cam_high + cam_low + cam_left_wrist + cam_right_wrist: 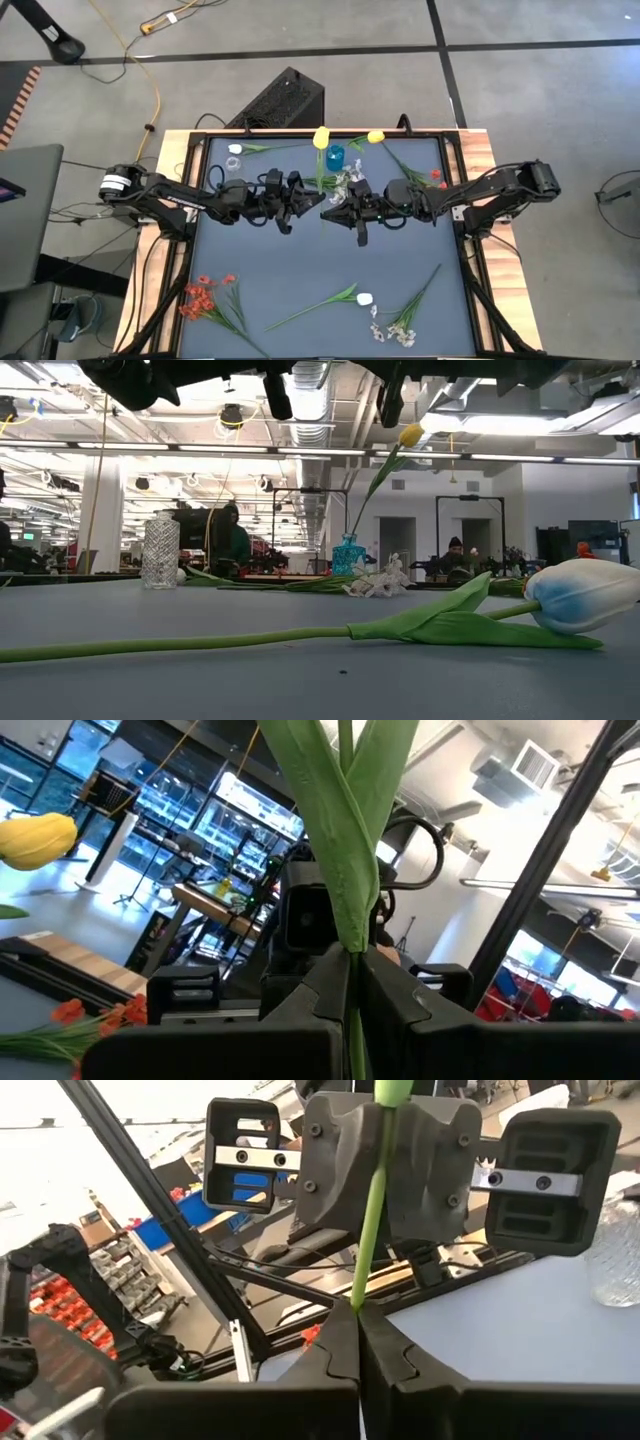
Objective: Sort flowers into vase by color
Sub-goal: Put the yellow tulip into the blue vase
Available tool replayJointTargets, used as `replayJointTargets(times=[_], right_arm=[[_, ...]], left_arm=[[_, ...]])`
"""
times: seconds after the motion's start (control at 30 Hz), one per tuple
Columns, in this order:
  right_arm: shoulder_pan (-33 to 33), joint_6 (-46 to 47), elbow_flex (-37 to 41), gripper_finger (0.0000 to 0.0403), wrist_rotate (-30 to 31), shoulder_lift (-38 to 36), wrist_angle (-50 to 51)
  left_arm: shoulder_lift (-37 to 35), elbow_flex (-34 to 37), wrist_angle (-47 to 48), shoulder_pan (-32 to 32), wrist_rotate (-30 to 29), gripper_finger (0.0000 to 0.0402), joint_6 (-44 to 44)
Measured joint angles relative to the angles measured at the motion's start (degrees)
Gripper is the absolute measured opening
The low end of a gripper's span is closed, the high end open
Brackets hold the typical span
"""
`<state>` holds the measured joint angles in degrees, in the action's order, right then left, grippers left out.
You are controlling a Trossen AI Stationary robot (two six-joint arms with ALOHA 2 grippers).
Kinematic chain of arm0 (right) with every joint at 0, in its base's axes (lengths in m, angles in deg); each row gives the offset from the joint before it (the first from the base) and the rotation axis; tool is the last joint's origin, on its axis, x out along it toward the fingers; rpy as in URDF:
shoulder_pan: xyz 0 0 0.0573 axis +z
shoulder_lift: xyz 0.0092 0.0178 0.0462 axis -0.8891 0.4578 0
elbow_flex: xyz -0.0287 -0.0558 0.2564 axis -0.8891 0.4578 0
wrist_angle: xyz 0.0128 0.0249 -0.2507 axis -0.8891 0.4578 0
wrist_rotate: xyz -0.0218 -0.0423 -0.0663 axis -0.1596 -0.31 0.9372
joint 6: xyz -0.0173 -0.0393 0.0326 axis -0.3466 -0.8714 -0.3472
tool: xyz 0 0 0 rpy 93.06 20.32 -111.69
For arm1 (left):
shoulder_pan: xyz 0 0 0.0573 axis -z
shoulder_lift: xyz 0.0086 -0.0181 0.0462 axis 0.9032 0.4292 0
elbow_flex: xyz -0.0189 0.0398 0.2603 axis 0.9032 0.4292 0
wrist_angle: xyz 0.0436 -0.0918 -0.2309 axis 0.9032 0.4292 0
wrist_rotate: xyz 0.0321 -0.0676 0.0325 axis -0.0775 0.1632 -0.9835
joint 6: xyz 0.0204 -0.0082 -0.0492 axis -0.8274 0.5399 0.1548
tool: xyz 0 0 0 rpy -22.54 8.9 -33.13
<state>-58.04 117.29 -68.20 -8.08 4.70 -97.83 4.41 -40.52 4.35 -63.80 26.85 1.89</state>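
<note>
A yellow flower on a leafy green stem hangs in mid-air over the table's middle. Both grippers are shut on its stem. My left gripper comes from the table's left and my right gripper from its right, tips almost meeting. The stem rises from them with the bloom toward the far edge. Just beyond stands a small blue vase with another yellow flower leaning out of it. A clear glass vase stands at the far left. My left gripper pinches the stem just under its long leaves between its two fingers, coming nearly level from the table's left, across the stem. The flower is lifted clear and the leaves stand up above the fingers. My right gripper pinches the bare stem between its two fingers, a little below the left gripper's hold. It comes level from the table's right, across the stem, which runs up from the fingers clear of the table.
Flowers lie on the mat: red ones near left, a white bud and a whitish sprig near the front, a white bud far left, red ones far right, a whitish sprig beside the blue vase.
</note>
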Motion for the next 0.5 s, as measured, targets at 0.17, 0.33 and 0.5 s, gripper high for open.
replayJointTargets(times=[0.17, 0.33, 0.5], right_arm=[[0.02, 1.96, 0.0, 0.0019, -1.14, -0.02, 1.76], [-0.44, 3.29, 0.0, 0.0018, -6.12, -0.04, 2.92], [-1.09, 5.0, 0.0, 0.0018, -7.58, -1.18, 6.38]], left_arm=[[0.02, 0.02, 0.87, -0.04, 2.75, 0.0001, 1.39], [0.02, 0.02, 3.47, -0.03, 4.88, 0.0011, 3.63], [0.04, 0.02, 6.18, -0.07, 8.0, 0.0029, 4.03]])
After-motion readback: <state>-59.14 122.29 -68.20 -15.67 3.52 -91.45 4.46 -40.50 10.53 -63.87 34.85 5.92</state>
